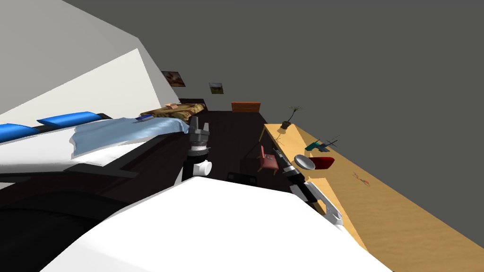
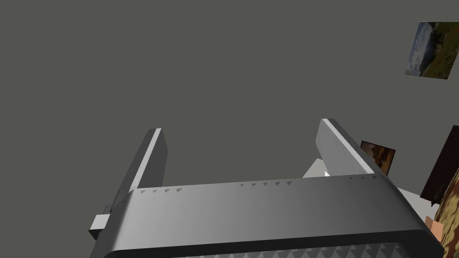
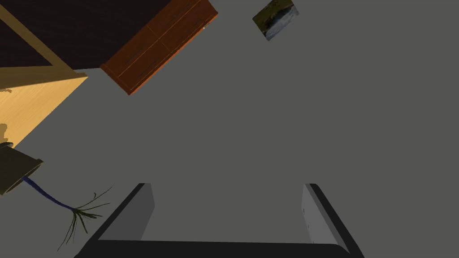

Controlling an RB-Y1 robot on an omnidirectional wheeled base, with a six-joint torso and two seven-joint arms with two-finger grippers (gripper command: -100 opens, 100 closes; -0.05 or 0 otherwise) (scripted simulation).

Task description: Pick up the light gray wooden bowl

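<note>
Right gripper (image 1: 276, 151), fingers spread wide, hangs near the light grey shallow round bowl (image 1: 305, 162) on the long pale wooden table (image 1: 392, 217), aimed past it, so probably not yet lined up. Nothing shows inside the bowl; a dark red dish (image 1: 326, 163) sits just beside it. Left gripper (image 1: 199, 124) is raised, also wide.

Directional render light with clear shadows, dim grey walls, head view rolled w/ wide-lens splay.
</note>
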